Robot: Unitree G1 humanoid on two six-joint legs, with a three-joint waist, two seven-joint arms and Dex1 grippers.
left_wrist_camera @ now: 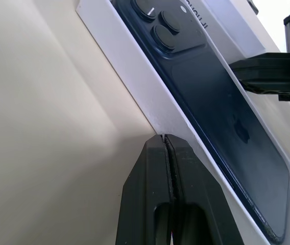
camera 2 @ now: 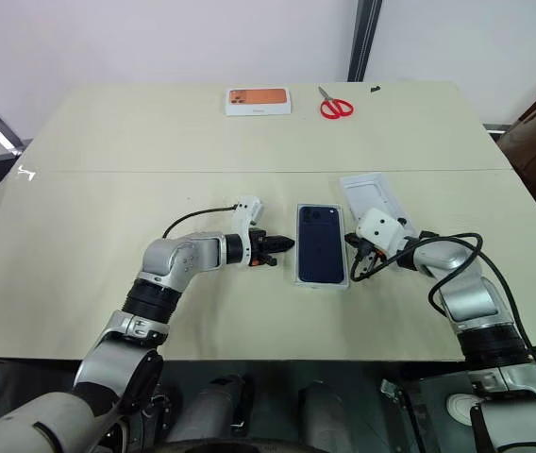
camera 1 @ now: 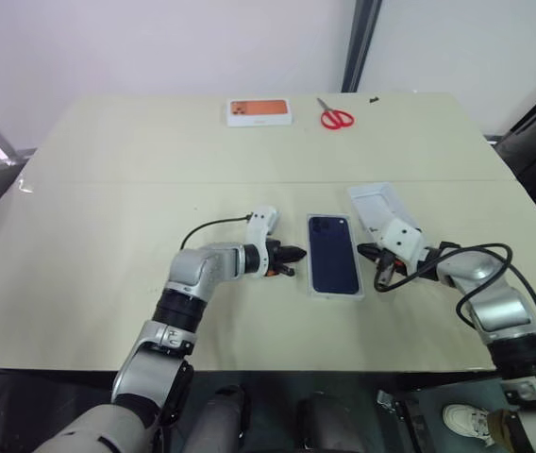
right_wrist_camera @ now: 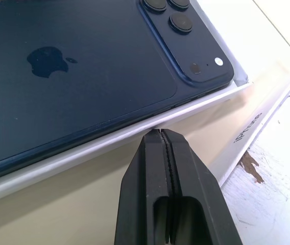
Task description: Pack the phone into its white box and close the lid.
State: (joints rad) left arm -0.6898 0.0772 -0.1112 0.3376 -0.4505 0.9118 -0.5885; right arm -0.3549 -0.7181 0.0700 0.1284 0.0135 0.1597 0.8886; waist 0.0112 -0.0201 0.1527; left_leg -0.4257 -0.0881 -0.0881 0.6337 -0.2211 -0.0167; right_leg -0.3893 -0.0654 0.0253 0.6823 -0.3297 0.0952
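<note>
The dark navy phone [camera 1: 332,253] lies camera side up inside the shallow white box [camera 1: 335,295] at the table's middle front. My left gripper [camera 1: 301,255] is shut and empty, its tips right at the box's left rim [left_wrist_camera: 135,66]. My right gripper [camera 1: 362,250] is shut and empty too, with its tips at the box's right rim [right_wrist_camera: 83,148]. The white lid [camera 1: 376,203] lies hollow side up on the table just behind my right gripper, a little right of the box.
At the far edge of the table lie a white box with an orange picture [camera 1: 259,111] and red scissors [camera 1: 336,117]. A black cable [camera 1: 476,260] loops over the table beside my right arm.
</note>
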